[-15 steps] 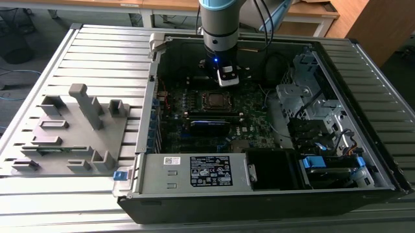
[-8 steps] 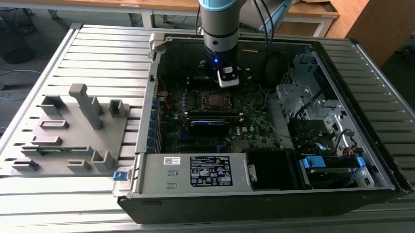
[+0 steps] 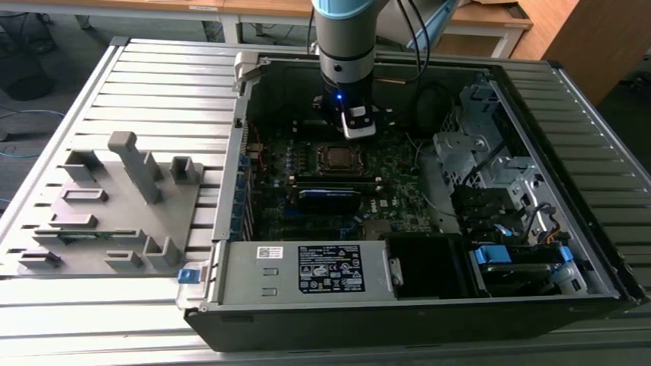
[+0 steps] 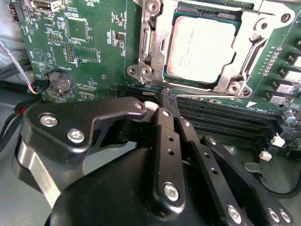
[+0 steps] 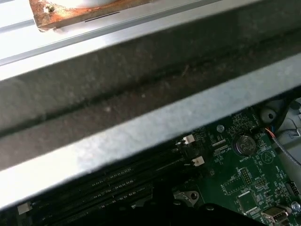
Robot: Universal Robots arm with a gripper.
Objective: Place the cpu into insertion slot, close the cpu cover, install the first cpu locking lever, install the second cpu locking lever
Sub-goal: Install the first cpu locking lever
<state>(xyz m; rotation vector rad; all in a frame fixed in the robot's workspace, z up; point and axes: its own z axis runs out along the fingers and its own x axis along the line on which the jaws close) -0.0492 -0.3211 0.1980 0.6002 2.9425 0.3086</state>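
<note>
My gripper point(image 3: 356, 124) hangs inside an open computer case point(image 3: 407, 329), just beyond the far edge of the insertion slot point(image 3: 336, 157) in the exterior view. The arm point(image 3: 346, 38) comes straight down from above the slot.

In the second wrist view, my gripper point(image 4: 168, 96) has its black fingers point(image 4: 164, 136) drawn together, with no gap visible at the tips. The tips sit at the slot's edge, on the side facing the long black memory slots point(image 4: 225, 117). A thin silver rod point(image 4: 211, 97) runs along that same edge and meets the tips. I cannot tell whether the fingers pinch it.

The cpu point(image 4: 200, 47) lies flat in the slot, its pale grey top facing up. The cpu cover point(image 4: 159, 44) lies down around it as a silver frame, with the chip showing through the square cut-out.

A round coin battery point(image 4: 61, 81) sits on the green circuit board point(image 4: 94, 52), well to one side of the slot, past the gripper's black linkage. In the first wrist view the same battery point(image 5: 243, 145) and the memory slots point(image 5: 108, 188) lie below a grey metal wall point(image 5: 141, 94).

In the exterior view, a labelled power supply point(image 3: 305, 271) sits nearer the camera than the slot. A grey fixture point(image 3: 112, 213) stands outside the case, well off to the exterior view's left of the slot, on the slatted table point(image 3: 152, 76).
</note>
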